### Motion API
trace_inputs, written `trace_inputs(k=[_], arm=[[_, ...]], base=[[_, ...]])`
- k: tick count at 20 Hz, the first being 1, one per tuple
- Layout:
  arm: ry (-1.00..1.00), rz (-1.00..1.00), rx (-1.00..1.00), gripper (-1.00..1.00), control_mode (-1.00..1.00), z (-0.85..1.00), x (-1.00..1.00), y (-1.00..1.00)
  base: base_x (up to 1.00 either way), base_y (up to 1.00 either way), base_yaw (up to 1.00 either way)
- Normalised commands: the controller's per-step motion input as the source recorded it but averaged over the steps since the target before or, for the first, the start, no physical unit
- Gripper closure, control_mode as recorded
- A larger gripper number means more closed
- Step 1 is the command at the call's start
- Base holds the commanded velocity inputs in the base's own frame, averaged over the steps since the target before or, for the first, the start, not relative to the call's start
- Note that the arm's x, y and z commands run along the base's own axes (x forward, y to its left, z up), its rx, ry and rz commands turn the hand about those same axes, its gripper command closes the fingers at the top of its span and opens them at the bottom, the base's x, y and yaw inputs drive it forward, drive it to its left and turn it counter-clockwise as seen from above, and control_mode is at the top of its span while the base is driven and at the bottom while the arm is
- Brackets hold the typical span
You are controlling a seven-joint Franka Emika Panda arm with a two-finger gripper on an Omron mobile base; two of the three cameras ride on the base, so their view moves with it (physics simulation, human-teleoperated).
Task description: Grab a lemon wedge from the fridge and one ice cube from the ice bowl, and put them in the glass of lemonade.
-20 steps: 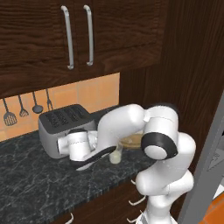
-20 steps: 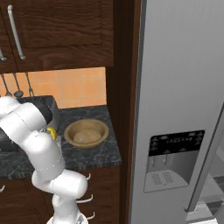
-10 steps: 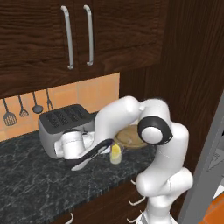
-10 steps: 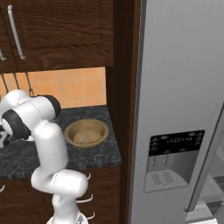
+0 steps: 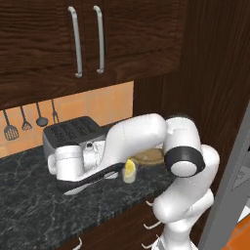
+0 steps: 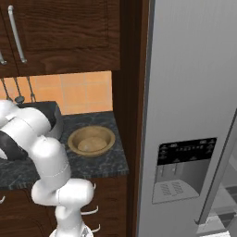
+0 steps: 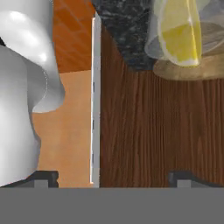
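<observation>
Left base view: the small clear glass of lemonade (image 5: 129,172) is seen on the dark speckled stone counter (image 5: 29,215), with the bright yellow lemon wedge (image 5: 130,168) inside it. The round tan wooden ice bowl (image 5: 149,156) sits just behind the glass, largely hidden by the white arm. The grey toaster (image 5: 68,133) is partly covered by the hand.

Right base view: the ice bowl (image 6: 91,140) is fully visible on the counter (image 6: 111,162) beside the tall grey fridge (image 6: 194,102); its contents cannot be resolved. The glass is hidden.

Hand view: the gripper (image 7: 114,177) is spread wide, nothing between its tips. The glass (image 7: 179,33) with the wedge (image 7: 180,37) is cut off at the top edge.
</observation>
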Motion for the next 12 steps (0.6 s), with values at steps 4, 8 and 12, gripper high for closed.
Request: trace_inputs(k=[4,8,12], arm=[[-0.44,0.07,0.27,-1.0,-1.0,-0.13,-0.23,-0.44],[-0.47,0.12,0.26,-1.0,-1.0,-0.14,0.0,-0.47],[-0.44,0.03,0.28,-1.0,-1.0,0.37,0.0,-0.11]], base=[[0.0,0.0,0.0],[0.0,0.0,0.0],[0.0,0.0,0.0]])
